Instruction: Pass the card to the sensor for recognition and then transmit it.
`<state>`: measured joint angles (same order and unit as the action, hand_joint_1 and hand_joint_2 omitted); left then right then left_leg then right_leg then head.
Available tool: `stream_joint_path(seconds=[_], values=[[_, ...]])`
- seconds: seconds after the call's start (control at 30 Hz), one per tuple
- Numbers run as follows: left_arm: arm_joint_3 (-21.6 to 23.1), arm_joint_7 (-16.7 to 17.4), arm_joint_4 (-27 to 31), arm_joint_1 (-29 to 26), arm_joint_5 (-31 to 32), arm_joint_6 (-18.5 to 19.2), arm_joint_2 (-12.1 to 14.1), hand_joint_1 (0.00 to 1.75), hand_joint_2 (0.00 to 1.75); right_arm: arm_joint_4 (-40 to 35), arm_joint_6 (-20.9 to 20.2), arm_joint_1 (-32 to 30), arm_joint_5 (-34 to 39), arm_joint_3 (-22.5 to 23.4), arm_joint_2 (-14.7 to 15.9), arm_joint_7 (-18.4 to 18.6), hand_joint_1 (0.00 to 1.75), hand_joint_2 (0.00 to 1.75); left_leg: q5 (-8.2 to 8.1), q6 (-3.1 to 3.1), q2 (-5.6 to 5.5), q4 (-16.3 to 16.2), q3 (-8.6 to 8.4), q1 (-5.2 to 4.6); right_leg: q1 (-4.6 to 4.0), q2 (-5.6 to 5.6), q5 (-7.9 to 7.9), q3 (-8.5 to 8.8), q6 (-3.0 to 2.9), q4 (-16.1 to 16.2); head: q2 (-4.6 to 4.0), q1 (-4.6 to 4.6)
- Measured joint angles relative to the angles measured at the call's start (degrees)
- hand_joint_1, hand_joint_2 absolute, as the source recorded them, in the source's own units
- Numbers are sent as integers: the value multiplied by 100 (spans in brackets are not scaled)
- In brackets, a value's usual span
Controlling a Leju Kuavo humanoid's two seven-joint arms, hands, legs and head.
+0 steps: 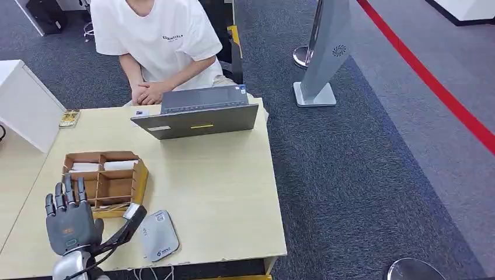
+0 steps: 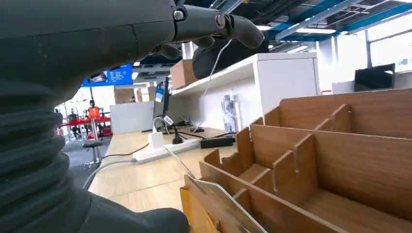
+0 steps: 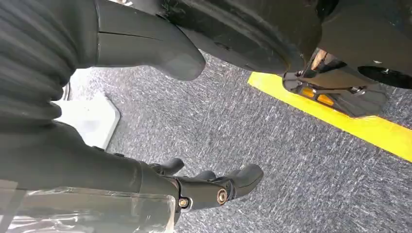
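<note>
Nearest you, your left hand [image 1: 70, 219] hovers with fingers spread and nothing in it, just short of the wooden organizer [image 1: 105, 182], likely poised to draw a card [image 1: 119, 165] from its near compartment. The grey sensor [image 1: 159, 234] lies beside it on the desk [image 1: 216, 186]. Your right hand [image 3: 204, 187] hangs over carpet, fingers loosely curled and holding nothing. Beyond, a person waits behind a laptop [image 1: 198, 116].

One laptop [image 1: 201, 116], one wooden organizer [image 1: 105, 182], one sensor [image 1: 157, 235], one person [image 1: 157, 44].

Left robot hand [image 1: 70, 220]: raised over the table's near left corner, fingers apart, holding nothing.
Right robot hand [image 3: 145, 145]: hangs above the floor, fingers loosely extended, holding nothing.
</note>
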<state>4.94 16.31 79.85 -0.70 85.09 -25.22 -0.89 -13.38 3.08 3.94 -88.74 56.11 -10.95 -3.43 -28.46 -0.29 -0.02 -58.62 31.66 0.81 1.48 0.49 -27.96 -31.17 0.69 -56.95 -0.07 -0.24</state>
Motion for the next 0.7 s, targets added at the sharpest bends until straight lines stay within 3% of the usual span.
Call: stream_joint_path(seconds=[0.7], values=[[188, 46, -569, 185, 0, -31, -44, 0, 175, 2, 0, 0, 0, -83, -2, 37, 0, 175, 0, 0, 0, 0, 1, 0, 0, 0, 0, 0, 0, 0, 0, 0]])
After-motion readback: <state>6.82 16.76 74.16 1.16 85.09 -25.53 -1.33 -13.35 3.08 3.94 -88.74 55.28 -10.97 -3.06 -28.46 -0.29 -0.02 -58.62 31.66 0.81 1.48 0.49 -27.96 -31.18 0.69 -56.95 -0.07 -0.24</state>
